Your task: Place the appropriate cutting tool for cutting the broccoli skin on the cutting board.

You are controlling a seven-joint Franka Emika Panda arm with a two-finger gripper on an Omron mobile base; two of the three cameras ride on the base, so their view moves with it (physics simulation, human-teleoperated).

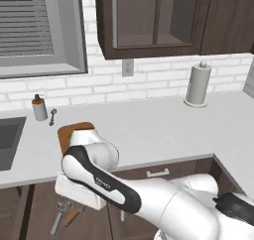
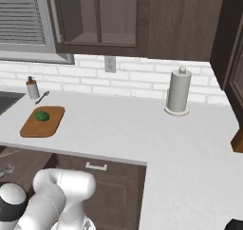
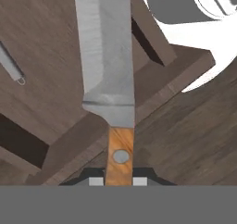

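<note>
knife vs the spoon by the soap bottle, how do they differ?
The knife has a brown wooden handle and a broad grey blade; the spoon is all grey and far slimmer. The gripper is shut on the knife's handle; the spoon lies loose on the counter. Both have grey metal.

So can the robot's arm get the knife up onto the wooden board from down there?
Probably yes. The claw is shut on the knife by its handle, low down in front of the cupboards. The board lies near the counter's front edge, with just the broccoli on it, so there is bare wood left for the knife.
</note>
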